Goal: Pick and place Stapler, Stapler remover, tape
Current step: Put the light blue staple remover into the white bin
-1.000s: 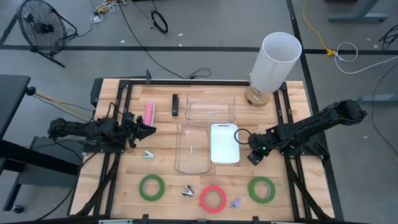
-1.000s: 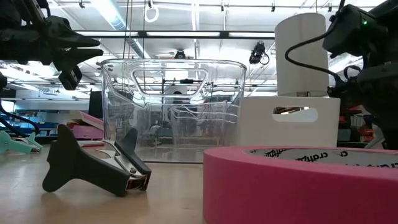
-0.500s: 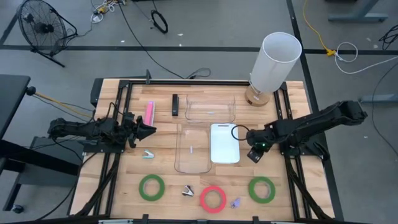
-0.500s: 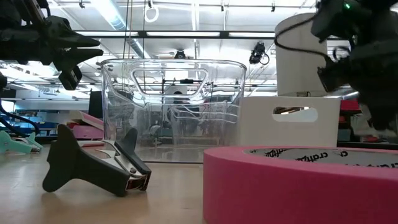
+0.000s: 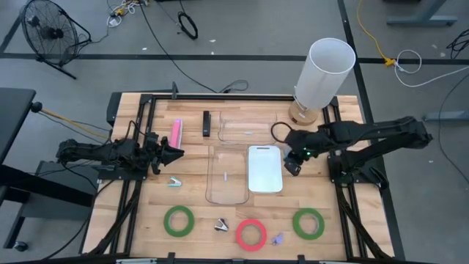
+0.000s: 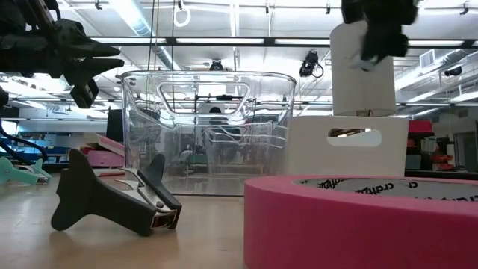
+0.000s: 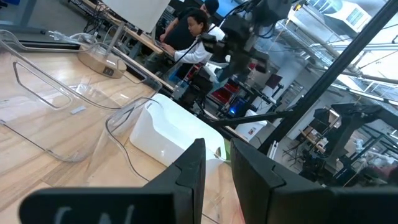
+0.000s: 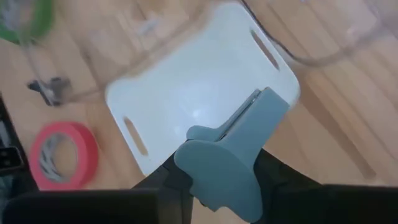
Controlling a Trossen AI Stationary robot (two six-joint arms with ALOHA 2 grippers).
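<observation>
the right claw (image 5: 292, 163) is clenching a blue-grey staple remover (image 8: 233, 155), hanging just right of the white bin (image 5: 264, 169) at frame centre, its long axis running up-frame; the bin is lying immediately leftward.

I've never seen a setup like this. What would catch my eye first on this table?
Likely the tall white cylinder standing at the table's far right corner, then the three tape rings along the near edge: green tape, red-pink tape, and green again. Just right of the white bin in the middle, the right gripper holds a grey-blue staple remover.
</observation>
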